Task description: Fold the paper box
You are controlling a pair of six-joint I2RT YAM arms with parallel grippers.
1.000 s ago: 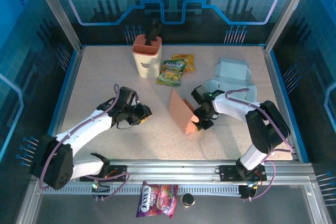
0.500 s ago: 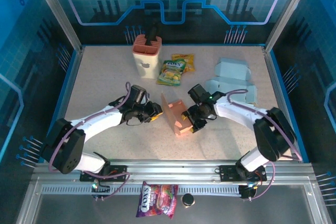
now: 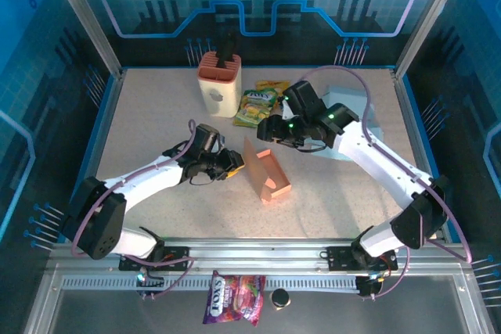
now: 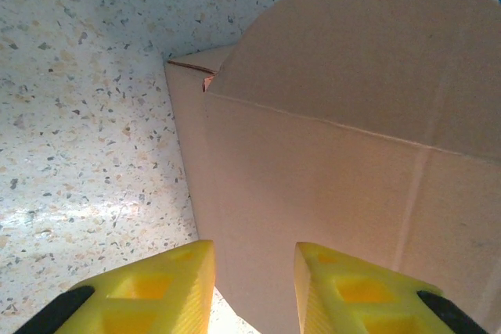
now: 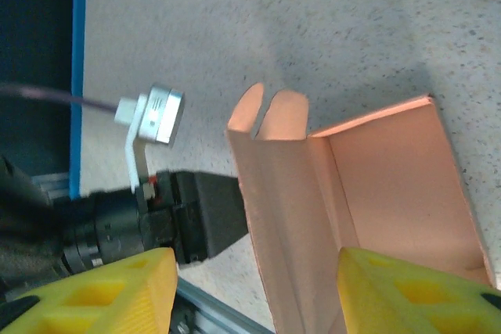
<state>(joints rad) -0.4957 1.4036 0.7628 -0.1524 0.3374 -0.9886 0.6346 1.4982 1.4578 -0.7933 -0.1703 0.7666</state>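
Observation:
The orange paper box [image 3: 267,178] stands on the table's middle as an open trough with one tall wall and two rounded flaps at its far end. My left gripper [image 3: 234,163] is low against the outside of that tall wall. In the left wrist view the box wall [image 4: 337,115] is right ahead of the left gripper [image 4: 254,254], whose jaws are partly apart with nothing pinched. My right gripper [image 3: 268,132] hovers above the box's far end. From above, the right gripper [image 5: 257,256] is partly open just beyond the box's far end, clear of it.
A pink holder [image 3: 218,80] and candy bags [image 3: 257,107] sit at the back centre. Pale blue folded boxes [image 3: 349,102] lie back right under the right arm. Another candy bag [image 3: 233,296] lies on the front rail. The left arm's black gripper body [image 5: 203,213] is beside the box.
My right gripper let go of the box, opened, and rose back toward the far side. The box settled upright on the table. My left gripper moved right up against its tall wall.

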